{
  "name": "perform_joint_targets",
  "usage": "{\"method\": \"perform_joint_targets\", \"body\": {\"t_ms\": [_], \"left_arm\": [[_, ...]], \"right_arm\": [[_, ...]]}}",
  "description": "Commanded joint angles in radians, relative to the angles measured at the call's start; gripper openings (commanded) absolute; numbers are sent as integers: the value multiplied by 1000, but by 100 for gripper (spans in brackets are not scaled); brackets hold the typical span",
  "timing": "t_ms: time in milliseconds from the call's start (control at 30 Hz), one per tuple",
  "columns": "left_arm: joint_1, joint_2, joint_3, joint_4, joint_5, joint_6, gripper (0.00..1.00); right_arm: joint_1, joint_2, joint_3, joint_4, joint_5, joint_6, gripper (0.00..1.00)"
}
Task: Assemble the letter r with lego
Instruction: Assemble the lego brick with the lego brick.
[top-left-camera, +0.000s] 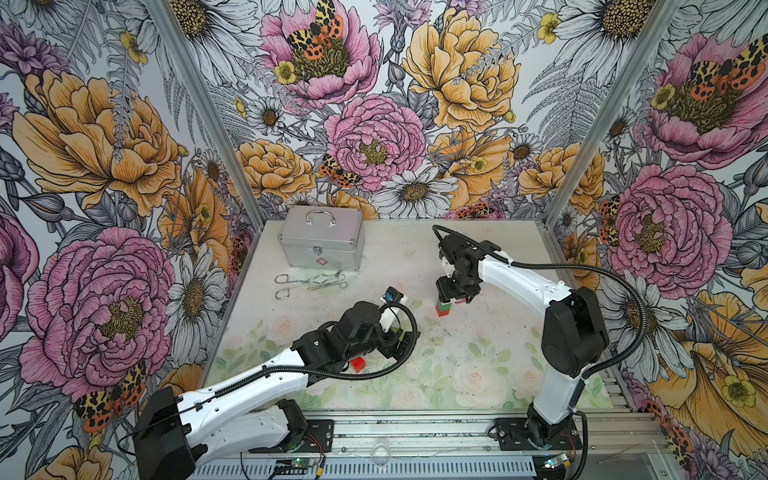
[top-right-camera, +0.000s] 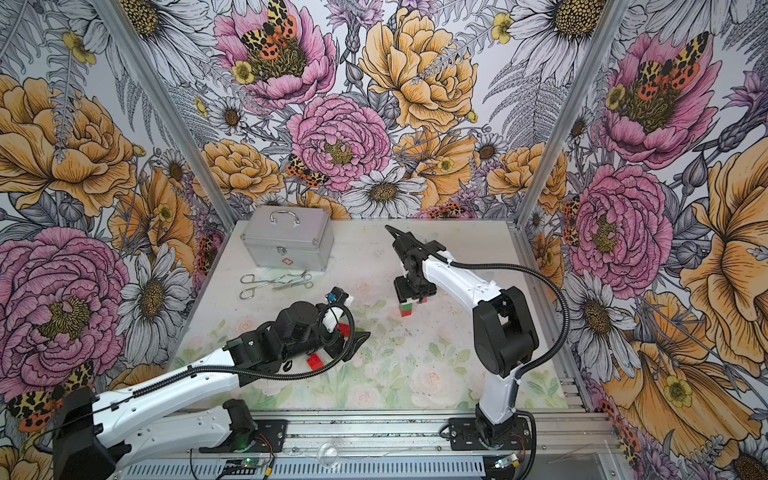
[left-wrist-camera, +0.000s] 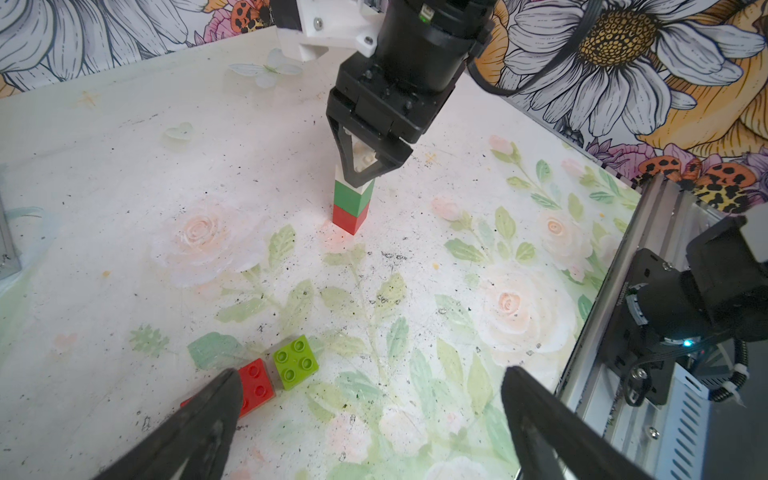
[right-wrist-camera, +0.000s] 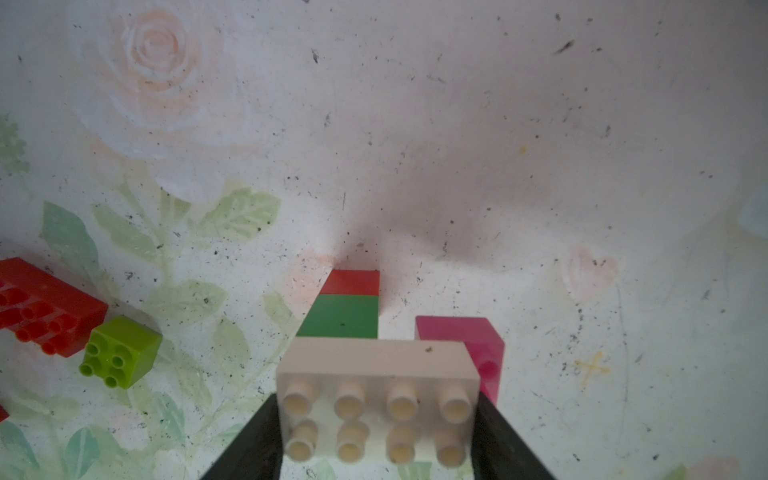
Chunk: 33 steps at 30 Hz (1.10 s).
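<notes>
A small tower stands mid-table: a red brick (left-wrist-camera: 350, 218) at the bottom, a dark green brick (left-wrist-camera: 352, 195) on it, and a white brick (right-wrist-camera: 376, 399) on top. My right gripper (right-wrist-camera: 376, 428) is shut on the white brick's ends, pointing down over the tower (top-left-camera: 443, 308). A pink brick (right-wrist-camera: 461, 345) sits under the white brick's overhanging end. My left gripper (left-wrist-camera: 370, 386) hovers low and open with nothing between its fingers. Beside one of its fingers lie a lime brick (left-wrist-camera: 296, 362) and a red brick (left-wrist-camera: 255, 384). Another loose red brick (top-left-camera: 358, 364) shows under the left arm.
A silver metal case (top-left-camera: 320, 237) stands at the back left, with scissors and forceps (top-left-camera: 309, 282) lying in front of it. An aluminium rail (top-left-camera: 415, 432) with both arm bases runs along the table's front edge. Patterned walls close the left, back and right.
</notes>
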<state>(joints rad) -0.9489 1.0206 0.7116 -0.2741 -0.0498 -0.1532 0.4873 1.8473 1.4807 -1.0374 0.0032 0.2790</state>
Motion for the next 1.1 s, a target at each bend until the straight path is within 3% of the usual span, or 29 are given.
{"method": "perform_joint_targets", "body": {"t_ms": [0,333,667,1067], "left_arm": [[10,-19,-15,35,28,-2,99],[13,-46,2,27,38,9,99],[10,-89,-8,24,40,-2,99],[7,-125,-19,20,30,0,99]], "right_arm": [[10,139,-116,-75,59,25,37],[8,43,-44,-133,85,58,42],[3,44,-6,-145,102,92,46],[1,20,37,-162,106,110,62]]}}
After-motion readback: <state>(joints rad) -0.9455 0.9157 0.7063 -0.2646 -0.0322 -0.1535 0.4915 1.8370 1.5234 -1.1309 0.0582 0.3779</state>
